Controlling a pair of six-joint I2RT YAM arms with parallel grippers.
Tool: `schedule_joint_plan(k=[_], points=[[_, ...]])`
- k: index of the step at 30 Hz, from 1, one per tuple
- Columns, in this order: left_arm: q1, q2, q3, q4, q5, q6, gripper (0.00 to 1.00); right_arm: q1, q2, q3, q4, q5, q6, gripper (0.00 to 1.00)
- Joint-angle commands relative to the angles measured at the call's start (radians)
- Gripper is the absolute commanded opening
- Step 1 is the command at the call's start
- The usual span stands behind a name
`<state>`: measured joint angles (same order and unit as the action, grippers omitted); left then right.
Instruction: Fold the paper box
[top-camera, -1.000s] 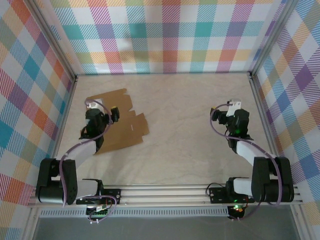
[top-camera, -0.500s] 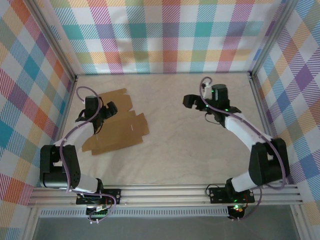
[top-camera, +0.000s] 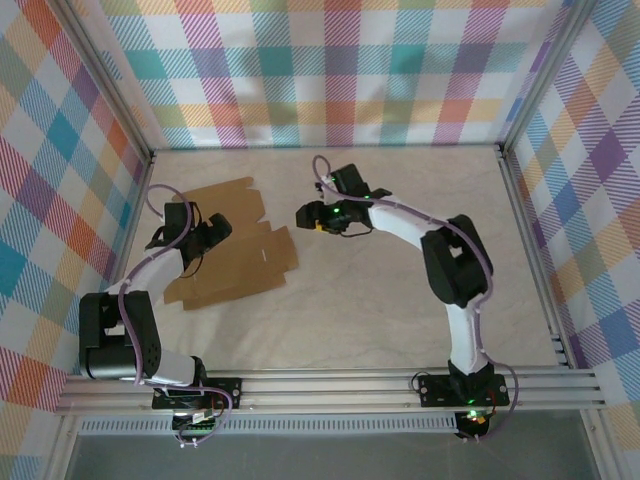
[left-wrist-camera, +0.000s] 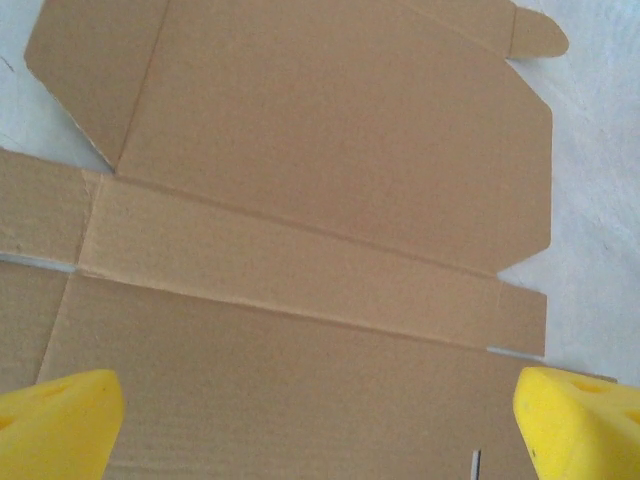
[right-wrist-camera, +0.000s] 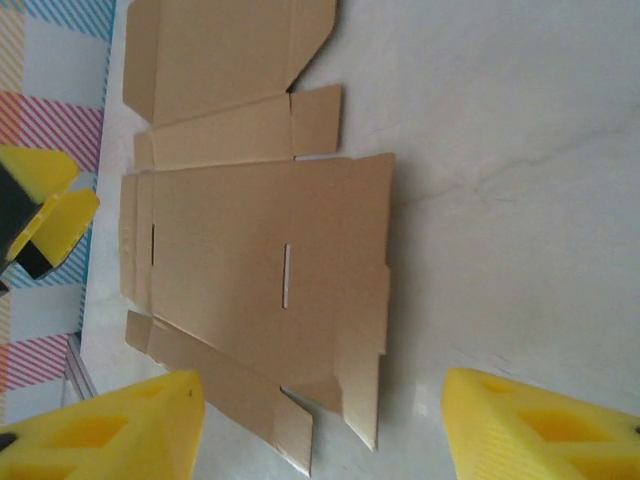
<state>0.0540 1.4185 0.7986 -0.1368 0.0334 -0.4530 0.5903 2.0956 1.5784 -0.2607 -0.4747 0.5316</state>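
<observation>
Evidently folding had not begun: the table (top-camera: 400, 300) bore the box (top-camera: 240, 262), lying flat. Above the box hung the left gripper (top-camera: 213, 228), jaws spread; just right of the box, the right gripper (top-camera: 306, 215), likewise spread. Next, a flap likely needed lifting.

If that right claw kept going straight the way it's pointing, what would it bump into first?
The right gripper would probably meet the flat paper box first, though depth is unclear.
</observation>
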Motion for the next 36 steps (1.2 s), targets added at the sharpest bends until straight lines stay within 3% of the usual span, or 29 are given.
schedule_joint_plan(k=[1, 8, 17, 20, 27, 30, 36], points=[[0.01, -0.036, -0.021, -0.013, 0.035, -0.004, 1.0, 0.022, 0.083, 0.096, -0.074, -0.044, 0.001, 0.57], [0.01, -0.054, -0.033, -0.032, 0.035, 0.013, 1.0, 0.049, 0.238, 0.246, -0.126, -0.062, -0.003, 0.49], [0.01, -0.065, -0.035, -0.026, 0.058, 0.018, 1.0, 0.058, 0.334, 0.332, -0.142, -0.093, 0.008, 0.49], [0.01, -0.069, -0.037, -0.023, 0.066, 0.015, 1.0, 0.059, 0.337, 0.334, -0.13, -0.102, 0.016, 0.41], [0.009, -0.091, -0.038, -0.025, 0.079, 0.013, 1.0, 0.057, 0.273, 0.302, -0.144, -0.051, -0.012, 0.09], [0.001, -0.107, -0.036, -0.033, 0.077, 0.016, 1.0, 0.05, 0.217, 0.253, -0.145, -0.024, -0.029, 0.04], [-0.049, -0.128, -0.016, -0.061, 0.06, 0.024, 1.0, -0.007, 0.054, 0.021, -0.112, 0.006, -0.084, 0.04]])
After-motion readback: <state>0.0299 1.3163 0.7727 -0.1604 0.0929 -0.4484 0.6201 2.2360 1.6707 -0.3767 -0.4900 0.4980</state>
